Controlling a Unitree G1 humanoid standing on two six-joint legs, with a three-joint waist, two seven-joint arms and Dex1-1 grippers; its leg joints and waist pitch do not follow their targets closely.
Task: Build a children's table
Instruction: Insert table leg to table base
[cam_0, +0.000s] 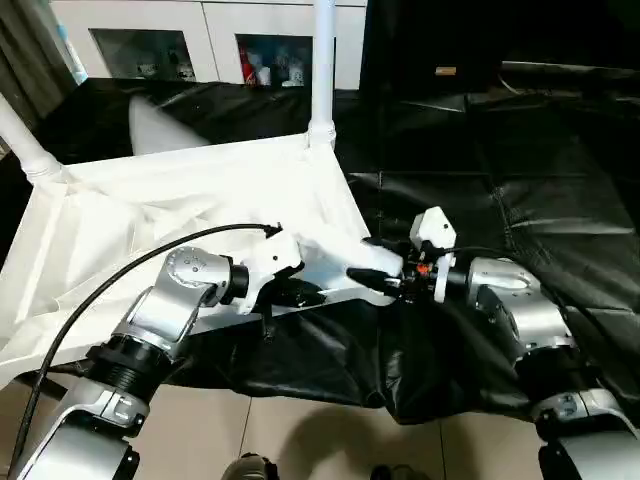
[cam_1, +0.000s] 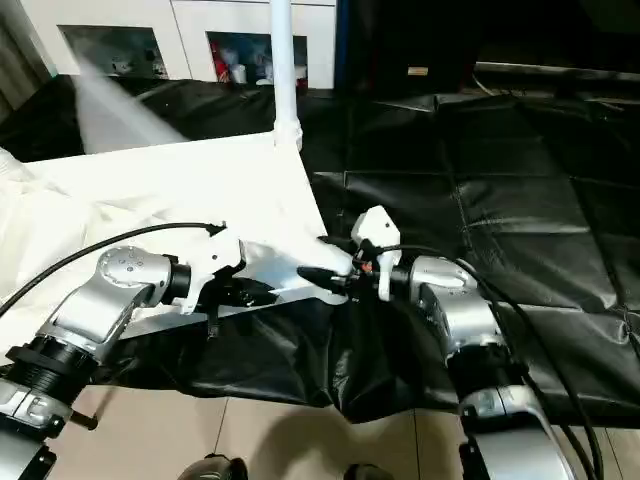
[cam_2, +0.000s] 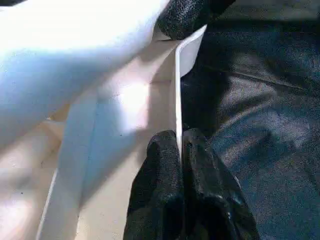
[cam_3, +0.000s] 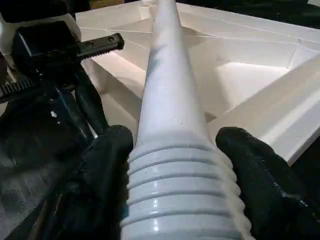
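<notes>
My right gripper (cam_3: 172, 165) straddles the white tubular plastic leg's (cam_3: 167, 95) threaded end, its long axis running over the upturned white ribbed tabletop (cam_0: 200, 190); my left gripper (cam_2: 180, 150) pinches that tabletop's rim.

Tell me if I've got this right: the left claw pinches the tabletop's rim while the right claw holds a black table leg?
Not quite: the leg is white, as the right wrist view shows. The left claw does pinch the tabletop rim, and the right claw is around the leg's threaded end.
</notes>
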